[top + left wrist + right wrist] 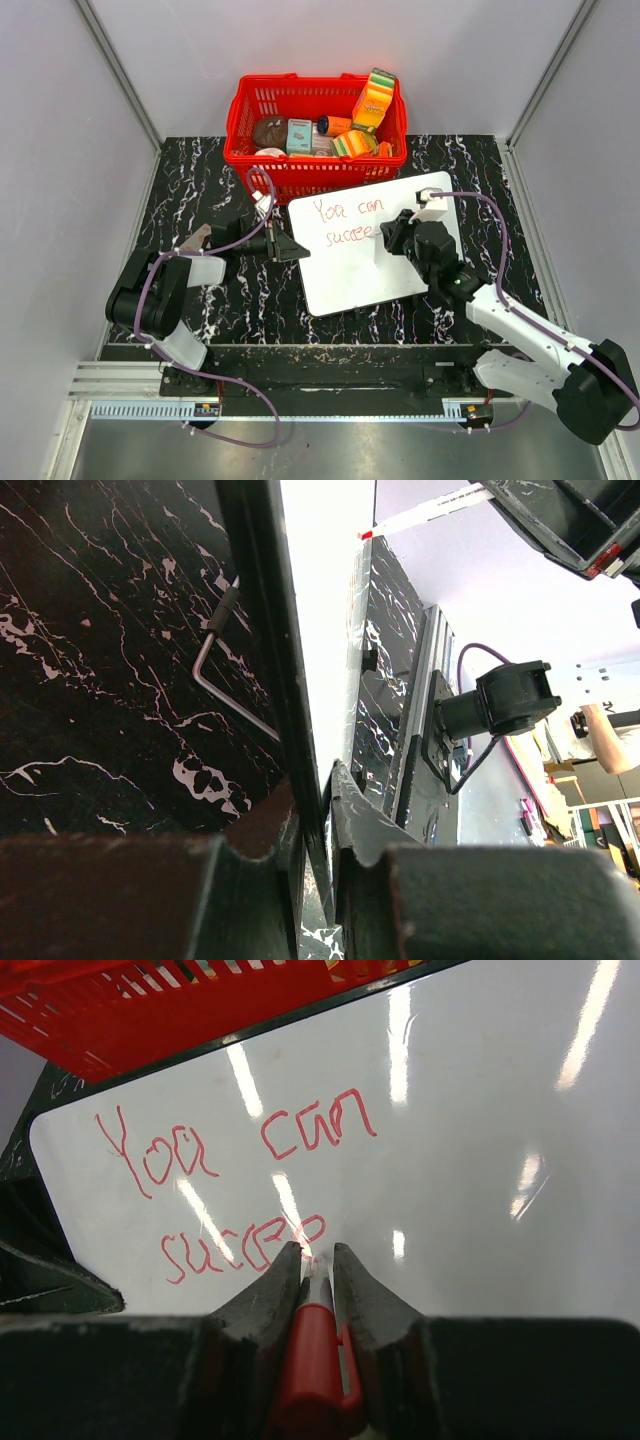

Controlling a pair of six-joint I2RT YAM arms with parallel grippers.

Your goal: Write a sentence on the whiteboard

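The whiteboard (360,275) lies tilted on the black marbled table, in front of the basket. The sentence (345,225) is in red marker and reads "You can" above "succee". In the right wrist view the sentence (300,1138) fills the board's (480,1160) left half. My right gripper (318,1250) is shut on a red marker (312,1360), whose tip touches the board just after the last "e". From above, the right gripper (387,238) hovers over mid-board. My left gripper (290,245) is shut on the board's left edge. In the left wrist view the left gripper (322,785) clamps the whiteboard (320,630), seen edge-on.
A red basket (320,178) holding several grocery items stands right behind the board, and its wall (150,1010) shows in the right wrist view. A bent metal rod (215,660) lies on the table under the board. Grey enclosure walls close in the table on three sides.
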